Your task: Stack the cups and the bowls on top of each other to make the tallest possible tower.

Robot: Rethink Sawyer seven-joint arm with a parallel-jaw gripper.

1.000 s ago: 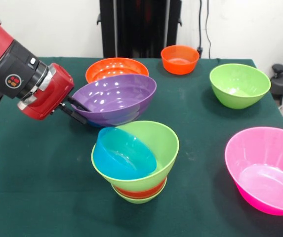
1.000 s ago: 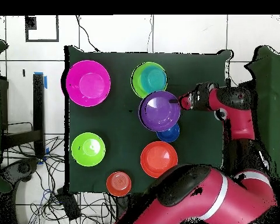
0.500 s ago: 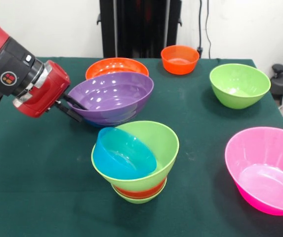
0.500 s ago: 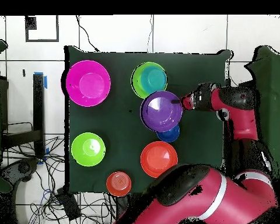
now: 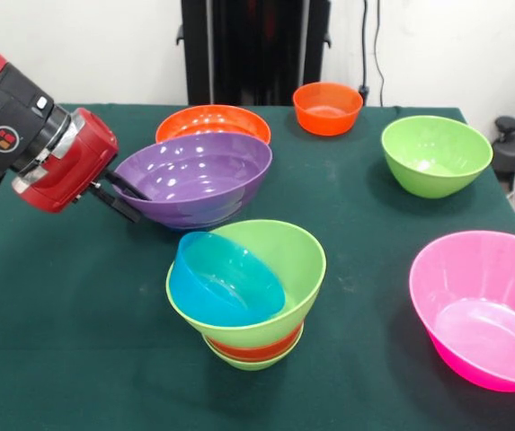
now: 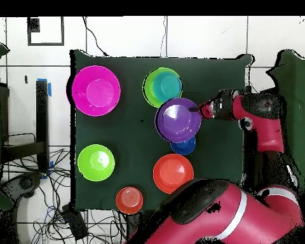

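My gripper (image 5: 119, 191) (image 6: 199, 111) is shut on the near-left rim of a large purple bowl (image 5: 199, 180) (image 6: 178, 119), one finger inside and one outside. The bowl hangs tilted above the cloth, behind the tower (image 5: 250, 292) (image 6: 162, 86). The tower shows a small green base, an orange band and a wide lime green bowl, with a blue bowl (image 5: 226, 280) lying tilted inside it. Another blue bowl (image 6: 184, 147) sits partly hidden under the purple one in the overhead view.
On the green cloth stand a wide orange bowl (image 5: 212, 122) (image 6: 173, 173), a small orange bowl (image 5: 327, 107) (image 6: 129, 199), a lime green bowl (image 5: 436, 154) (image 6: 96, 162) and a large pink bowl (image 5: 484, 305) (image 6: 96, 89). Cables lie beyond the table's edges.
The gripper has carried the purple bowl sideways and slightly up, leftward in the front view, away from the tower. The other bowls have not moved.
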